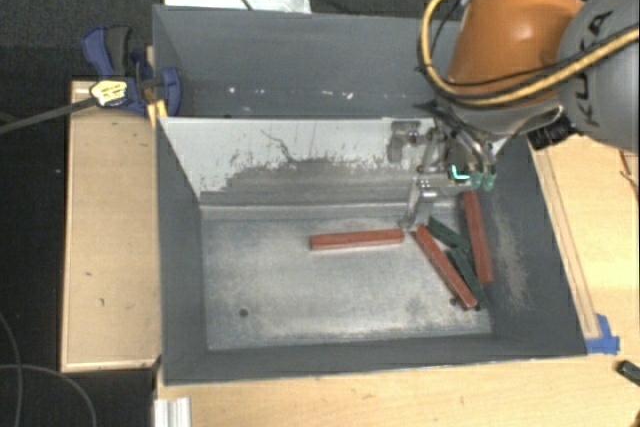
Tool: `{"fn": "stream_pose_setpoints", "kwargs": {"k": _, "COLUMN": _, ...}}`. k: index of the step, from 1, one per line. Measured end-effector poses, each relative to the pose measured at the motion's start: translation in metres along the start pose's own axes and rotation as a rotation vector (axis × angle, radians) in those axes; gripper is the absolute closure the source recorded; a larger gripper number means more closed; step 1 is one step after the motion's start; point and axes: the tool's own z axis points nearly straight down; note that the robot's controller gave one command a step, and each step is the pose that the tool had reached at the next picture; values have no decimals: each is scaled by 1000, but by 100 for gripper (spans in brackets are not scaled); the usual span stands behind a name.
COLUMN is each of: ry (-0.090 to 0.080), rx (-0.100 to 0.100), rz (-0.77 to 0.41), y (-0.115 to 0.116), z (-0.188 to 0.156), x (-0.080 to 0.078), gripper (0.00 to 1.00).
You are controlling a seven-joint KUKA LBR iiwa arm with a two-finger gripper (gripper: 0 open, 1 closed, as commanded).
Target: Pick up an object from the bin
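The gripper [418, 213] hung low in the bin [250, 300], near the back wall on the right. Above it sat the arm's smooth orange cover [510, 20], looped with yellow-and-black cable [432, 35]. Whether the claw stood open or closed I could not make out. Its metal tip was just above the right end of a flat, reddish-brown bar [355, 240], which lay level across the middle of the scuffed grey floor; I could not tell if they touched. Just right of the tip lay a small heap [458, 260]: two more slim reddish bars, one slanted and one running front to back beside the right wall, with dark green strips [452, 243] crossed between them.
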Motion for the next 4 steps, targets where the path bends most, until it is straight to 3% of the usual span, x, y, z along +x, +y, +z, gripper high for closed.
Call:
{"fn": "stream_pose_setpoints", "kwargs": {"k": 1, "ry": 4, "rx": -1, "rz": 9, "y": 31, "z": 137, "x": 28, "gripper": 0}}
{"fn": "stream_pose_setpoints", "kwargs": {"k": 2, "ry": -7, "rx": 0, "rz": -155, "y": 43, "z": 170, "x": 2, "gripper": 0}}
{"fn": "stream_pose_setpoints", "kwargs": {"k": 3, "ry": -9, "rx": 0, "rz": -152, "y": 43, "z": 168, "x": 2, "gripper": 100}}
{"fn": "stream_pose_setpoints", "kwargs": {"k": 4, "ry": -15, "rx": 2, "rz": -173, "y": 20, "z": 16, "x": 0, "gripper": 100}}
